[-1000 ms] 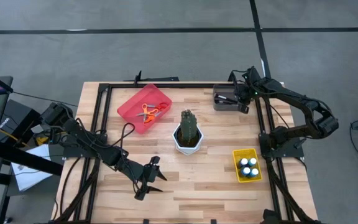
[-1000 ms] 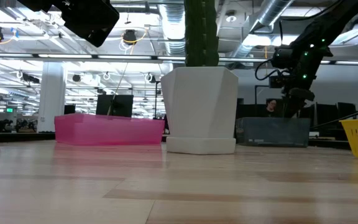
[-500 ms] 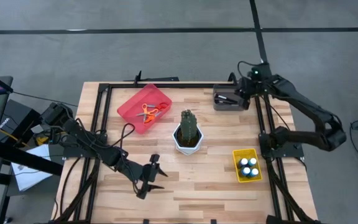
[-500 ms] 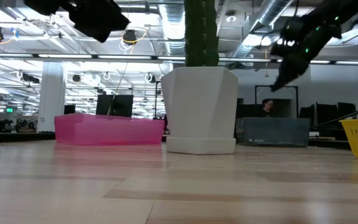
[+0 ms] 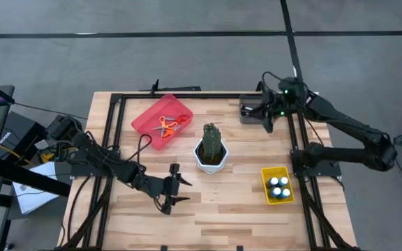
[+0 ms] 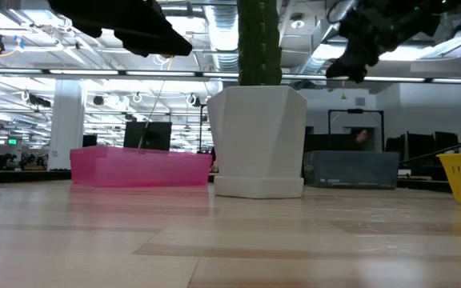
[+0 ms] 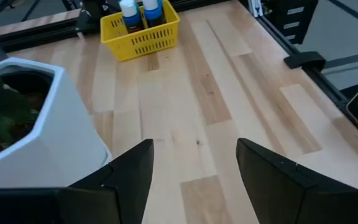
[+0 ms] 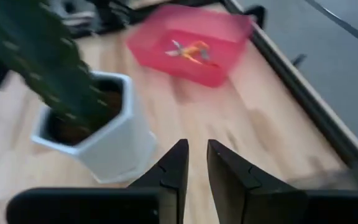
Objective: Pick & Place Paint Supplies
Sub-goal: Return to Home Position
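Pale wooden slatted table [image 5: 236,195]: carries everything.

Green cactus in white pot [image 5: 211,148]: central, no task item.

Red plastic tray [image 5: 152,115]: orange-handled scissors [image 5: 165,126] are stored inside.

Grey bin [image 5: 251,111]: contents unclear.

Yellow mesh basket [image 5: 269,185]: blue white-capped paint bottles [image 5: 279,187] are stowed.

Left gripper [image 5: 174,188]: spread wide, empty, near cactus.

Right gripper [image 5: 269,120]: narrowly parted, nothing gripped, raised beside grey bin.

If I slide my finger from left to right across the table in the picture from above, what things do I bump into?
Red tray with the orange scissors → left gripper → cactus in its white pot → gray bin → yellow basket of paint bottles.
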{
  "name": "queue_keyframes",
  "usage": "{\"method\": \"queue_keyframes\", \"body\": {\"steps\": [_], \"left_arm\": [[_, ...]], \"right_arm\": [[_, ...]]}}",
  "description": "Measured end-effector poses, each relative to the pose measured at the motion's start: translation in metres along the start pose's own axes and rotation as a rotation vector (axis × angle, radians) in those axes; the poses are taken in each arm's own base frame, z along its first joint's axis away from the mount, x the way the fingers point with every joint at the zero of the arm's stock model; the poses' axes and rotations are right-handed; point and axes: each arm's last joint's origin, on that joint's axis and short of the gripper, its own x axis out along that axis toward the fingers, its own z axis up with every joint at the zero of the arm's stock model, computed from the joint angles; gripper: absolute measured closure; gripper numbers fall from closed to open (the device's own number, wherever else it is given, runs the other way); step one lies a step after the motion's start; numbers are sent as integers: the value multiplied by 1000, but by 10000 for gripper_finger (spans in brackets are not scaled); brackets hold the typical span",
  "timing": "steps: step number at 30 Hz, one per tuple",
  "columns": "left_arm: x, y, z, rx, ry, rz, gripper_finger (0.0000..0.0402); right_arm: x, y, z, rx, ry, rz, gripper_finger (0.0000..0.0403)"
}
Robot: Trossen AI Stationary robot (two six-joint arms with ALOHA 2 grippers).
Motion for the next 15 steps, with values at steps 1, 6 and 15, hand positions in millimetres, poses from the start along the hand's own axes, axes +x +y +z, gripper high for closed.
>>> {"method": "queue_keyframes", "body": {"steps": [1,6,15], "left_arm": [[1,1,0,3,1,3,179],[2,8,1,28,3,23,179],[-6,13,7,51,-24,19,179]], "right_arm": [[3,5,2,1,-8,19,348],[22,38,8,-112,-72,140,389],[21,81,-13,-150,-283,233,402]]}}
